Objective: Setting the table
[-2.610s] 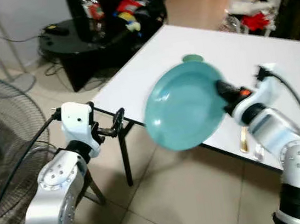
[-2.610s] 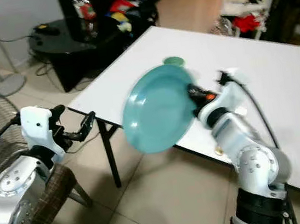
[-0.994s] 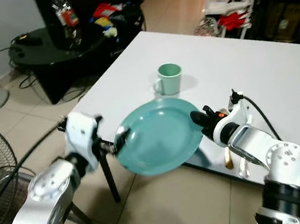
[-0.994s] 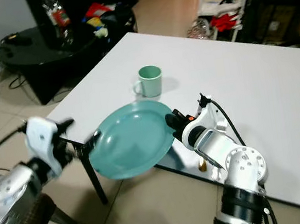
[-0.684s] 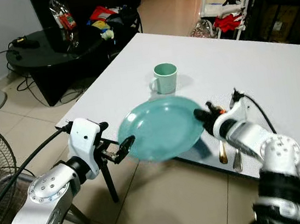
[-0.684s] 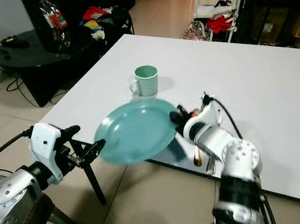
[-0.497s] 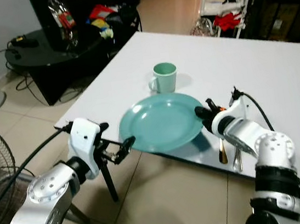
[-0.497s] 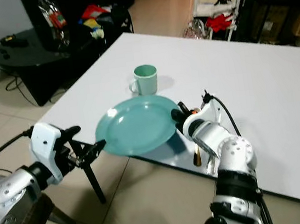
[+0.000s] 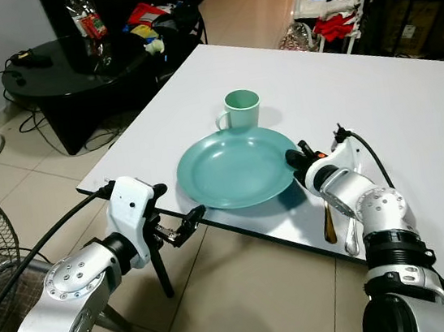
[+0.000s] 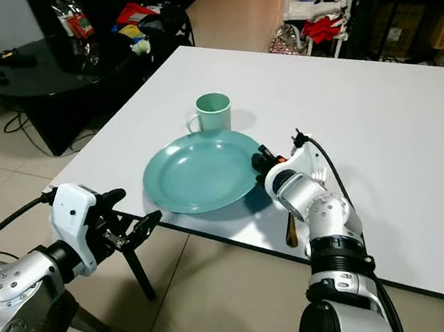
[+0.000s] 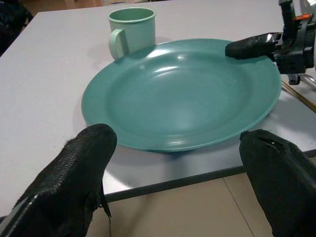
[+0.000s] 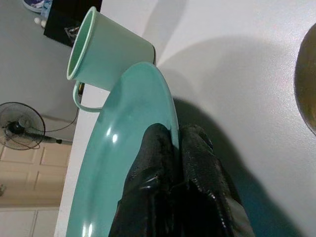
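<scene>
Plate (image 9: pixel 236 169): just above white table (image 9: pixel 411 108) near its front edge, rim pinched by right gripper (image 9: pixel 296 159).
Table: bare surface beyond.
Left gripper (image 9: pixel 187 222): fingers apart, off the edge, below plate.
Mug (image 9: pixel 240 111): just behind plate.
Cutlery (image 9: pixel 328 221): beside right arm.

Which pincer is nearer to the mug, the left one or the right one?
Right. The right pincer grips the plate rim, with the mug just beyond the plate's far side. The left pincer hangs open off the table edge, the whole plate between it and the mug.
</scene>
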### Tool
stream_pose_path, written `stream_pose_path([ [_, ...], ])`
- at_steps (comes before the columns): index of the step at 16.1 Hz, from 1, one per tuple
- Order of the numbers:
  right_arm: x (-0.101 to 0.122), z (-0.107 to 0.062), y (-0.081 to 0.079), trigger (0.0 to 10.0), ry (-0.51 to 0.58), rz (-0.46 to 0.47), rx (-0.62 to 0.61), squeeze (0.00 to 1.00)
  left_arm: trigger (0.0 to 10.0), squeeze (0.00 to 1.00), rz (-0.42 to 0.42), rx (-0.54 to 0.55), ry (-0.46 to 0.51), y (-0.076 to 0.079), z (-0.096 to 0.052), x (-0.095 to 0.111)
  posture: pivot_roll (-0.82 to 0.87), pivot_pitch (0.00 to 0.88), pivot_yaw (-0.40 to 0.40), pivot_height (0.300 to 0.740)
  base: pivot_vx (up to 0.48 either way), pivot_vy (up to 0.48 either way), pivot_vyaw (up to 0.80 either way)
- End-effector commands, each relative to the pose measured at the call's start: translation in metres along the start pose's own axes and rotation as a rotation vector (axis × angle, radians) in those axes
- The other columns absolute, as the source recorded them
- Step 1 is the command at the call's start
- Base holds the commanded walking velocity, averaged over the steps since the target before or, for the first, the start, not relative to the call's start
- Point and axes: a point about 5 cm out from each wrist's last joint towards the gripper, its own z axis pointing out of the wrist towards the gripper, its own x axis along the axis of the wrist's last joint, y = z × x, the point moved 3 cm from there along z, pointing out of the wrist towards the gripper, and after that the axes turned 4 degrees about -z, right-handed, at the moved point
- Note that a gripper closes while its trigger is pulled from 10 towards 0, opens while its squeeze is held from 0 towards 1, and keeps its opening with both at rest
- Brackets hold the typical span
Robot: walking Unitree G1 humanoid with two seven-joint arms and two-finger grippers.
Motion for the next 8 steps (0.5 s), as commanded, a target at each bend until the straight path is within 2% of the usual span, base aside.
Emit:
stream_pose_path([
  [1, -0.003, 0.004, 0.002, 10.0, -0.009, -0.024, -0.029, 0.00, 10.0, 0.00, 0.022, -0.009, 0.011, 0.001, 0.000, 0.005, 0.14, 0.000, 0.021, 0.740, 0.000, 0.000, 0.00],
  [2, -0.002, 0.005, 0.003, 10.0, 0.000, -0.019, -0.034, 0.00, 10.0, 0.00, 0.022, -0.009, 0.011, 0.002, 0.000, 0.006, 0.14, 0.000, 0.019, 0.740, 0.000, 0.000, 0.00],
  [3, 0.002, 0.006, 0.004, 10.0, 0.037, 0.011, -0.020, 0.16, 10.0, 0.00, 0.028, -0.001, 0.017, 0.001, 0.000, 0.006, 0.14, 0.000, 0.019, 0.740, 0.000, 0.000, 0.00],
  [4, 0.006, 0.006, 0.003, 10.0, 0.066, 0.007, 0.005, 1.00, 10.0, 0.00, 0.030, 0.003, 0.019, 0.001, 0.001, 0.006, 0.14, 0.000, 0.019, 0.740, 0.000, 0.000, 0.00],
  [8, 0.008, 0.006, 0.000, 10.0, 0.072, -0.029, 0.044, 1.00, 10.0, 0.00, 0.032, 0.004, 0.019, 0.001, 0.000, 0.006, 0.14, 0.000, 0.022, 0.740, 0.000, 0.000, 0.00],
])
